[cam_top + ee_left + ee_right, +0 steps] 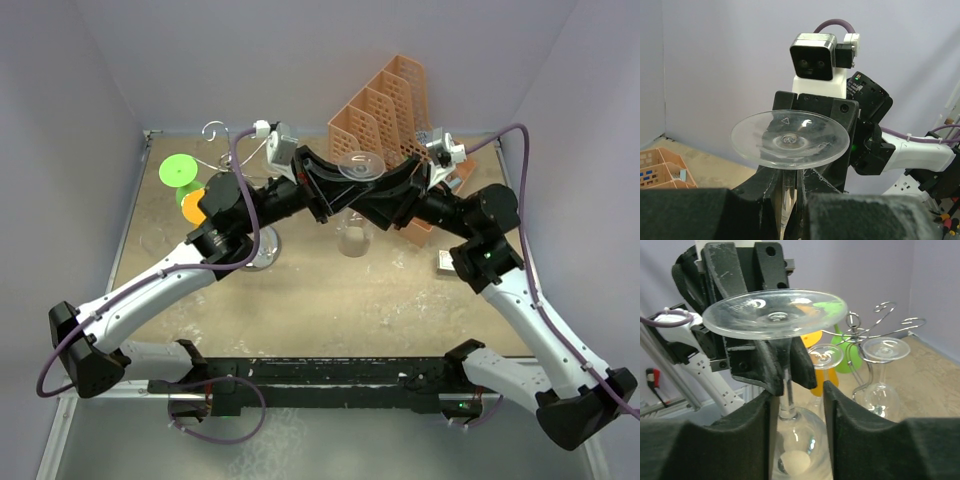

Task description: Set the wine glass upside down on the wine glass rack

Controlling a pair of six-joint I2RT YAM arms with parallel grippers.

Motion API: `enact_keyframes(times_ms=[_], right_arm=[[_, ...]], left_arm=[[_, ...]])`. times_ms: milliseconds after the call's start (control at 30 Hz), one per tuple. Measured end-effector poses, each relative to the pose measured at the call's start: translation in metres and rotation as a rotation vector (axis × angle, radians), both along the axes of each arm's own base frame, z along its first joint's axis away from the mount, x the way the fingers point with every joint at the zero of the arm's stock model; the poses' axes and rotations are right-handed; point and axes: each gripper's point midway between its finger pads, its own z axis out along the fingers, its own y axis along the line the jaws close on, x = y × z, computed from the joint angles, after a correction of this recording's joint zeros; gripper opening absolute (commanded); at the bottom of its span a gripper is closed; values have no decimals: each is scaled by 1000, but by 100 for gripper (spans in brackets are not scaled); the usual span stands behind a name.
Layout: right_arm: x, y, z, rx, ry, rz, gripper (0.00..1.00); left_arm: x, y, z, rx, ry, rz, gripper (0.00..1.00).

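Gripping the wine glass (775,315) by its stem with left fingers (710,212) clamped, foot up above the desk (330,300), with right fingers (875,445) apart astride it, likely for handover toward the wine glass rack (855,330).

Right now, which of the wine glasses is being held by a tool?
The clear wine glass held upside down in mid-air, foot up: the left tool is shut on its stem. The other glasses are untouched at the wine glass rack.

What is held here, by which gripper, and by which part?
The left gripper holds the wine glass, foot up, by the stem just under the foot. The right gripper straddles the stem nearer the bowl, not yet shut.
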Motion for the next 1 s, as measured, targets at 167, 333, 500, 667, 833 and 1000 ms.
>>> enact_keyframes(times_ms=[167, 333, 500, 667, 833, 1000], right_arm=[[-2, 3, -1, -3, -5, 29, 12], [-4, 3, 2, 1, -26, 35, 0], [0, 3, -3, 1, -29, 17, 0], [12, 1, -8, 14, -28, -43, 0], [25, -4, -4, 41, -48, -121, 0], [45, -10, -1, 53, -88, -220, 0]], left_arm=[[3, -1, -2, 3, 7, 10, 0], [7, 0, -2, -2, 17, 28, 8], [9, 0, -5, 1, 37, 38, 33], [10, 5, -7, 6, 49, 63, 47], [8, 23, -5, 18, 59, 126, 50], [10, 61, 6, 22, 78, 284, 51]])
